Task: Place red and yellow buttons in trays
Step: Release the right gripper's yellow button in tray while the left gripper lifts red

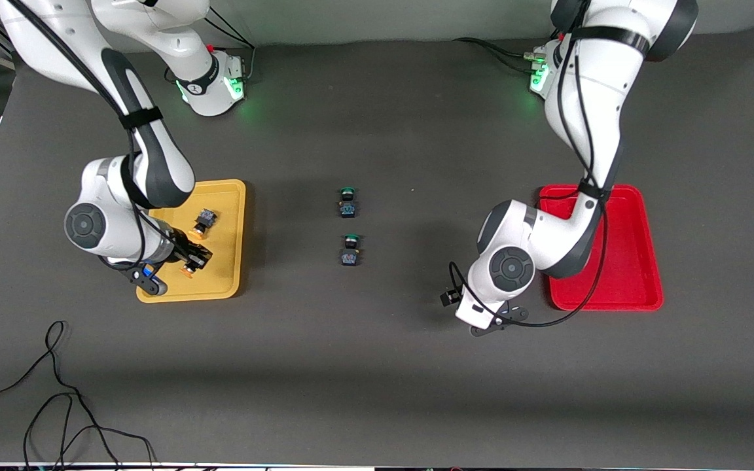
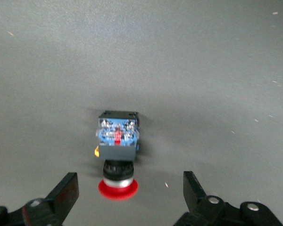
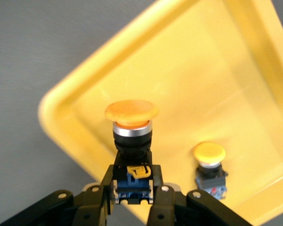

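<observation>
Right gripper (image 3: 134, 195) clamped on yellow-capped push-button switch (image 3: 131, 123) over mustard yellow plastic tray (image 3: 188, 70); left gripper (image 2: 131, 193) spread, red-capped push-button switch (image 2: 118, 150) at twelve o'clock, long axis between fingers.

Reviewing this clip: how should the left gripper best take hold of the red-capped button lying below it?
Grip the red-capped button by its squarish blue-black body, descending from above. It lies on its side on the table, so the body's flat sides face the open left gripper, while the round cap would likely slip.
</observation>
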You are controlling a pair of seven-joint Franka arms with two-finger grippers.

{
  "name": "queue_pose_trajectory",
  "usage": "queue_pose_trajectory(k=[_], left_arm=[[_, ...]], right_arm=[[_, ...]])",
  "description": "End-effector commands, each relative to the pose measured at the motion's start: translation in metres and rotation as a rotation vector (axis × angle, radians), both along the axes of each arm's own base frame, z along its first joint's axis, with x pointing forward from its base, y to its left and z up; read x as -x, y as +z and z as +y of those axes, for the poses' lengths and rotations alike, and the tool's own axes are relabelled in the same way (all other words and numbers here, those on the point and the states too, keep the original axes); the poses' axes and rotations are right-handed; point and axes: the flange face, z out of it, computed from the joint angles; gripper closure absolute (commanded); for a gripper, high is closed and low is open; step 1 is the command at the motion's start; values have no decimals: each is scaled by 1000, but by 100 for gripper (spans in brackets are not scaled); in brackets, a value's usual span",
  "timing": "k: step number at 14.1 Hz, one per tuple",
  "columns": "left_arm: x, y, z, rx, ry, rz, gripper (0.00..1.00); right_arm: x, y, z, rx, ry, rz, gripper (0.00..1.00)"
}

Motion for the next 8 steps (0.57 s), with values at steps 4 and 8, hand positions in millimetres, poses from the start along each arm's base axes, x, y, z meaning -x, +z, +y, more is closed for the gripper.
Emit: queue_pose_trajectory(k=[4, 8], left_arm=[[-7, -24, 2, 10, 6, -50, 14], [-4, -26, 4, 2, 3, -32, 86]], right_arm=[[-2, 4, -2, -2, 7, -18, 0], [-27, 111, -14, -22, 4, -87, 0]])
